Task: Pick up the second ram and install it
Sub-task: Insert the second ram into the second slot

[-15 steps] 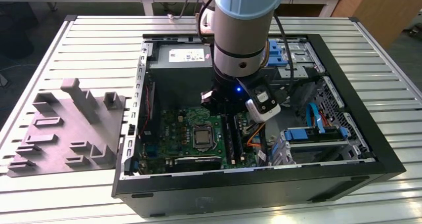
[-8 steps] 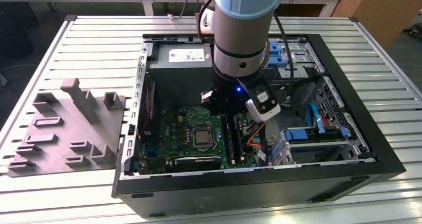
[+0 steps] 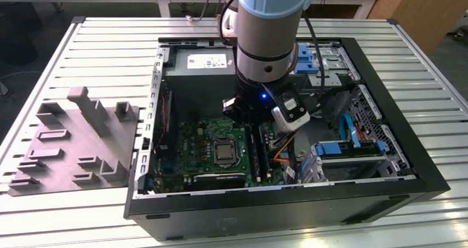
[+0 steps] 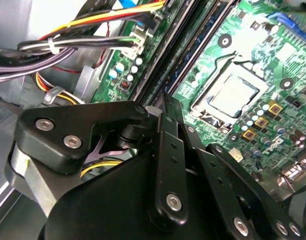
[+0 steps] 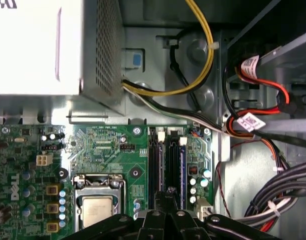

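Exterior view: the gripper (image 3: 252, 126) hangs from the arm (image 3: 267, 34) inside the open computer case (image 3: 409, 166), low over the motherboard (image 3: 197, 149) and right above the memory slots (image 3: 257, 152). In both wrist views its black fingers (image 4: 165, 107) are drawn close together into one narrow tip. I cannot tell whether anything thin is pinched between them.

In the first wrist view that tip (image 5: 168, 194) sits at the near end of the bank of slots (image 5: 154, 165). The second ram (image 5: 182, 170), a dark stick with a blue edge, stands upright in the slot just beside the tip, on the side away from the processor socket (image 5: 97, 210). Whether the tip touches it does not show.

Past the slots, yellow and black cables (image 5: 205, 60) loop out from the grey power supply (image 5: 43, 45). On the slatted table (image 3: 109, 45), at the exterior view's left of the case, lies a grey parts fixture (image 3: 73, 144).
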{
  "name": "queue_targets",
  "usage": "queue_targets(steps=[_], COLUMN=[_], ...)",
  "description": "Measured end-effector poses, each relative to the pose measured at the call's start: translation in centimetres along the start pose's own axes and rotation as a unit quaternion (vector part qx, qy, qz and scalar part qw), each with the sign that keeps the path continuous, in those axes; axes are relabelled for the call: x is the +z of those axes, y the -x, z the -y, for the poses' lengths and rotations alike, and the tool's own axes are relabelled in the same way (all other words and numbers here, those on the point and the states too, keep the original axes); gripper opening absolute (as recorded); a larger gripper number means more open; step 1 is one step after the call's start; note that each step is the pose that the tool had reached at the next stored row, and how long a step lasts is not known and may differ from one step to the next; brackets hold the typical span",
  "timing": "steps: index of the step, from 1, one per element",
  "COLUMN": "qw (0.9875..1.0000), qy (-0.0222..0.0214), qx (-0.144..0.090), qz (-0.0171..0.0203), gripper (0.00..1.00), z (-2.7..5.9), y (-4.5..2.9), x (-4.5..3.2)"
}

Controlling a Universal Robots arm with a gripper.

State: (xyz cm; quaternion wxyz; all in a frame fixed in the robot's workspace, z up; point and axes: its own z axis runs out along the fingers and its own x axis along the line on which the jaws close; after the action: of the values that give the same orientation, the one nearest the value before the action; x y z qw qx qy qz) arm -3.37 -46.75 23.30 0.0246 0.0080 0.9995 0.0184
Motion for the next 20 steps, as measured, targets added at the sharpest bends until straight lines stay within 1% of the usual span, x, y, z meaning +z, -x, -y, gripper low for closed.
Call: queue_targets(steps=[6, 13, 18, 20], qw=[1.0000, 1.0000, 1.0000, 1.0000], qy=[0.0001, 0.0001, 0.0002, 0.0001], qx=[0.000, 0.000, 0.000, 0.000], qz=[0.0000, 0.0000, 0.0000, 0.0000], gripper=[0.10, 0.10, 0.10, 0.10], z=[-0.89, -1.68, -2.09, -2.10], y=[-0.02, -0.03, -0.03, -0.03], x=[0.03, 0.06, 0.08, 0.07])
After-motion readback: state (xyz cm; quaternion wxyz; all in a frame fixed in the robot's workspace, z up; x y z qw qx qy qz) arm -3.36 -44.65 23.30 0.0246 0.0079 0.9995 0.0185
